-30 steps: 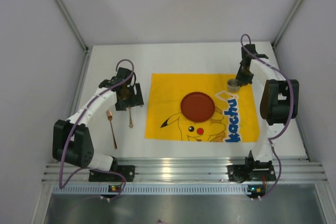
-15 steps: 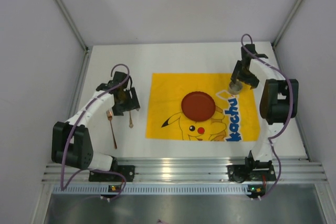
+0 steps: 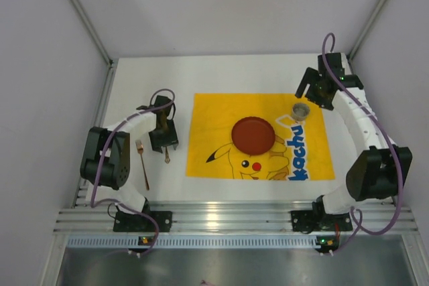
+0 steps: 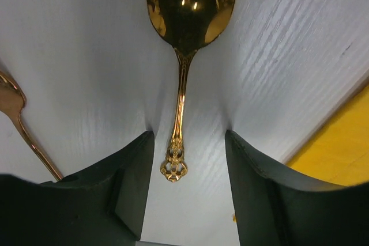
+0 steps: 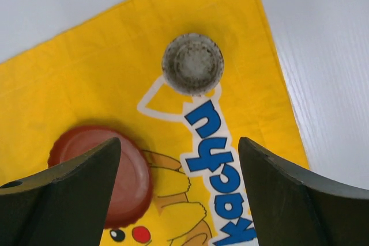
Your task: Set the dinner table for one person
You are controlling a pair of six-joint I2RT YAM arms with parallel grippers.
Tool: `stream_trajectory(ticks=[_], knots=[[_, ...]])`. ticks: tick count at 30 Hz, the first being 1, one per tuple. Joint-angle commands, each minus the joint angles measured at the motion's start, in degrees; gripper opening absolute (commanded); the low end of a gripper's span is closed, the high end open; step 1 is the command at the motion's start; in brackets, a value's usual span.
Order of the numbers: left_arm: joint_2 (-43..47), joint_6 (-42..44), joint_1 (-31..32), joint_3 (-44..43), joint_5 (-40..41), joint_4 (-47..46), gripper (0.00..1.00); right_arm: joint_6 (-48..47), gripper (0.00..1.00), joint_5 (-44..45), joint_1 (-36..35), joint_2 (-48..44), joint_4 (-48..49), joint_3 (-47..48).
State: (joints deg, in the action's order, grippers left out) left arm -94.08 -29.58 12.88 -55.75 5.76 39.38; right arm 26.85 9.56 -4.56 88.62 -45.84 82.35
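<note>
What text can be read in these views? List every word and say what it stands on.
"kachu": large blue letters outlined in white, printed on the yellow cloth mat along its right side. It reads clearly in both the top and right wrist views.
Nothing else is legible. The red plate, cup, gold spoon and fork show no lettering.

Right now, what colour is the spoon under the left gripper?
The spoon is shiny gold, clearest in the left wrist view.

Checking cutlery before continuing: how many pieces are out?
2. The spoon lies within the open left gripper, beside the yellow mat; the fork, left of it. None seems hidden.
</note>
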Motion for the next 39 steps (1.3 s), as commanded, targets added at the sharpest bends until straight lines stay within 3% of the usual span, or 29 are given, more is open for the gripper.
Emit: stream_trajectory(ticks=[1, 7, 18, 20, 25, 30, 34, 39], knots=[[-2.85, 2.51, -0.67, -3.05, 2.85, -3.43, 0.58, 0.05, 0.83, -1.57, -0.63, -4.41, -0.65, -4.47], [-8.47, 4.88, -1.72, -4.90, 3.12, -5.27, 0.50, -1.98, 0.82, -0.95, -0.63, -7.76, -0.65, -8.34], [-11.83, 5.94, -2.07, -0.94, 1.98, -8.70, 0.11, -2.77, 0.80, -4.55, -1.15, -8.03, -0.48, -8.69], [-11.65, 5.85, -2.07, -1.47, 0.22, -8.53, 0.00, -3.12, 0.80, -6.47, -2.12, -7.85, -0.12, -8.08], [-6.57, 4.80, -1.20, -5.94, -2.77, -5.28, 0.00, -5.23, 0.85, -18.15, -7.73, -8.11, 5.41, -7.12], [-3.91, 1.81, 3.36, -17.97, -5.41, -0.45, 0.00, -0.94, 0.88, -32.66, -14.94, -5.83, 14.54, -6.41], [-5.49, -0.73, 9.95, -29.66, -7.76, 4.21, 0.00, 4.52, 0.80, -36.45, -20.30, -3.02, 21.84, -8.16], [-6.64, -4.51, 12.78, -40.04, -13.40, 5.01, 0.00, 6.11, 0.76, -34.96, -24.00, 0.50, 24.05, -5.80]])
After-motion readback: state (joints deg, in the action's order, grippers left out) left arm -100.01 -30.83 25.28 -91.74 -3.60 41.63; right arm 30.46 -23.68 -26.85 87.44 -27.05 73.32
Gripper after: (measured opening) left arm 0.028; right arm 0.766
